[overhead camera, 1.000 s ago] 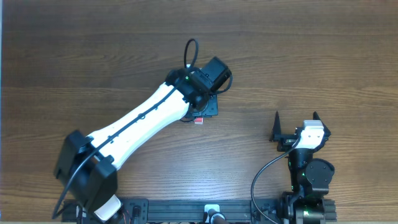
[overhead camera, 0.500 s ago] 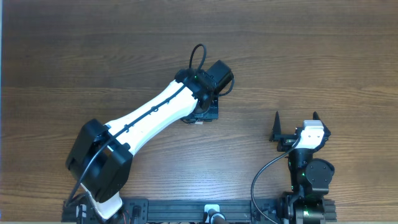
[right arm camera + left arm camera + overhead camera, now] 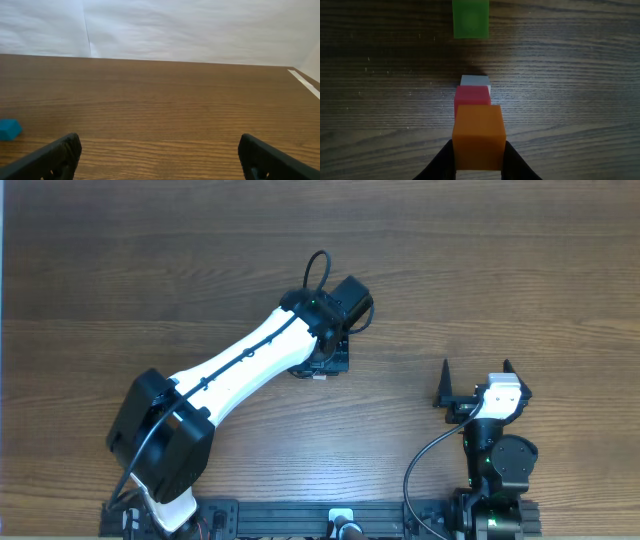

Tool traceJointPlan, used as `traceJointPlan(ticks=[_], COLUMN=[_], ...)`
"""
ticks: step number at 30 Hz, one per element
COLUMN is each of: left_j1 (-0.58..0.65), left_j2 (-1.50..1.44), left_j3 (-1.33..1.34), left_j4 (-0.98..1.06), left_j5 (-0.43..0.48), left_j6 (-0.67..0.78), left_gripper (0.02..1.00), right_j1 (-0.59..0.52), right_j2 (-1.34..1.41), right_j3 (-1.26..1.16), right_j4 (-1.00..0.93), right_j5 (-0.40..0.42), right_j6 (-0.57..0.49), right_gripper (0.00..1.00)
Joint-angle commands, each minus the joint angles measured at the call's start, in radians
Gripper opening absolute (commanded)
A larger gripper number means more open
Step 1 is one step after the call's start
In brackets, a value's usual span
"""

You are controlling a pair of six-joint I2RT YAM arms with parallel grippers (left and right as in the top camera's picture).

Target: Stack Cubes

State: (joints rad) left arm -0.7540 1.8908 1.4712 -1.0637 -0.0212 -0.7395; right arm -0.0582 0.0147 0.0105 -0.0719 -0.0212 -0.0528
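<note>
Orange cube [image 3: 479, 137]: held in the left gripper [image 3: 479, 159], fingers closed against its two opposite sides. In the left wrist view it sits over a short stack near mid-desk. I cannot tell whether its underside is touching the stack yet.

Desk [image 3: 500, 260]: dark wood grain, carries everything.

Left arm [image 3: 235, 375]: reaches diagonally up from its base, and its wrist covers the stack in the top view.

Right gripper [image 3: 476, 380]: parked near its own base with the fingers spread wide and nothing between them. It is well apart from the work.

Green cube [image 3: 470, 18]: loose on the desk beyond the stack, apart from it and not in the way.

Red cube [image 3: 472, 97]: directly under the held cube and on top of the white cube [image 3: 475, 80]. All I see of the white one is a thin strip.

Blue cube [image 3: 9, 129]: lies alone on the desk at the edge of the right wrist view, far off.

Risks, my judgement:
- The three faces look slightly out of line, so letting go off-centre could tip the top cube.
- A finger that drags while opening could shove the red cube off its base.
- Pressing down too hard might skew the whole column.
- The wrist hides the stack from above, so I have only the wrist camera to check alignment.
</note>
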Motion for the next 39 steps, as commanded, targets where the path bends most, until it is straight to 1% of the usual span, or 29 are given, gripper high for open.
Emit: traceJointPlan(ticks=[1, 22, 34, 36, 39], left_j1=[0.014, 0.021, 0.021, 0.021, 0.021], left_j2=[0.028, 0.042, 0.064, 0.066, 0.068], left_j3=[0.008, 0.008, 0.008, 0.008, 0.008], left_j4=[-0.003, -0.003, 0.001, 0.001, 0.002], left_j5=[0.014, 0.014, 0.029, 0.030, 0.032], left_j6=[0.026, 0.026, 0.026, 0.026, 0.026], left_gripper=[0.165, 0.172, 0.174, 0.207, 0.318], right_j1=[0.001, 0.001, 0.001, 0.001, 0.001], right_j2=[-0.008, -0.008, -0.008, -0.008, -0.008], right_j3=[-0.005, -0.005, -0.005, -0.005, -0.005], right_j4=[-0.002, -0.002, -0.002, -0.002, -0.002], right_j5=[-0.008, -0.008, -0.008, -0.008, -0.008], right_j6=[-0.001, -0.001, -0.001, -0.001, -0.001], right_gripper=[0.993, 0.993, 0.989, 0.993, 0.993])
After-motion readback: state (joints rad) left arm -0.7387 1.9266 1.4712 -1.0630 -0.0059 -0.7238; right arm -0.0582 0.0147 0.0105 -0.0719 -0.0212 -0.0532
